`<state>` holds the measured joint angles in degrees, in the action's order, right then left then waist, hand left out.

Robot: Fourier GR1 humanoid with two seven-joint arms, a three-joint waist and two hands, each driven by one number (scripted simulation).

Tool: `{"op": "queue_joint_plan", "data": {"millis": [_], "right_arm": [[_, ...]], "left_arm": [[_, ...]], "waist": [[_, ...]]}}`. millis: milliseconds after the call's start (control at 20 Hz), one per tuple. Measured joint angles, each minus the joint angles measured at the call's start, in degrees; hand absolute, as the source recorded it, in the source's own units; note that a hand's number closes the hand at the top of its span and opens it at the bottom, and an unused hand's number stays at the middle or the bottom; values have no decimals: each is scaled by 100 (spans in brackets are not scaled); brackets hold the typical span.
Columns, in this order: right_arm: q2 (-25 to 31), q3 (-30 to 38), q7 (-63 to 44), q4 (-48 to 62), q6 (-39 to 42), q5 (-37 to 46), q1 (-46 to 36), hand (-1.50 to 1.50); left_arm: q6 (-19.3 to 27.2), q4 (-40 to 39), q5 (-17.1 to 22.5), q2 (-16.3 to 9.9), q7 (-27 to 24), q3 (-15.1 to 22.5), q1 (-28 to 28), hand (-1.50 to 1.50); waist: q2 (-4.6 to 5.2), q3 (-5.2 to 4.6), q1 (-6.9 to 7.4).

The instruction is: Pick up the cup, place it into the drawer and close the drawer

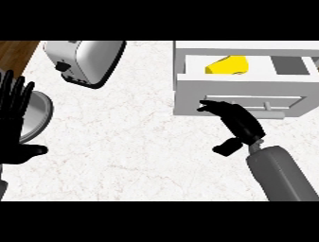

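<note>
Cup (229,65) in drawer (245,90), toaster (85,59) left

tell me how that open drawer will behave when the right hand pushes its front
The drawer looks rigid and boxy, so it should slide straight in, not flex. The yellow cup inside may shift or tip. The right hand touches left of centre, so slight skewing is possible.

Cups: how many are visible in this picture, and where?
1. The yellow cup lies inside the open drawer, near its left side. Part of the drawer's inside is hidden, so another cup could be there.
</note>
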<state>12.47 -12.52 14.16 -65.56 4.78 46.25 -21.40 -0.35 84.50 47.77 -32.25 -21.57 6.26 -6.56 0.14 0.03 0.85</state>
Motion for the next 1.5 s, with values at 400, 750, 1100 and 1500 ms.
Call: {"op": "queue_joint_plan", "data": {"millis": [400,750,1100,1500], "right_arm": [[-89,647,956,2270,-331,-43,-1354,-150],[107,1143,1671,3873,-301,-154,-2459,-150],[406,1355,2235,4712,14,-192,-3031,-150],[488,1501,2605,5223,246,-260,-3205,-150]], "left_arm": [[-339,-15,-105,131,112,-279,177,-150],[-659,-183,-134,179,139,-427,139,-150],[-785,-324,-257,276,87,-402,6,-150],[-810,-382,-420,360,61,-331,-84,-150]], "waist": [[-15,-15,49],[-29,-35,124],[8,-27,269],[17,-16,334]]}}
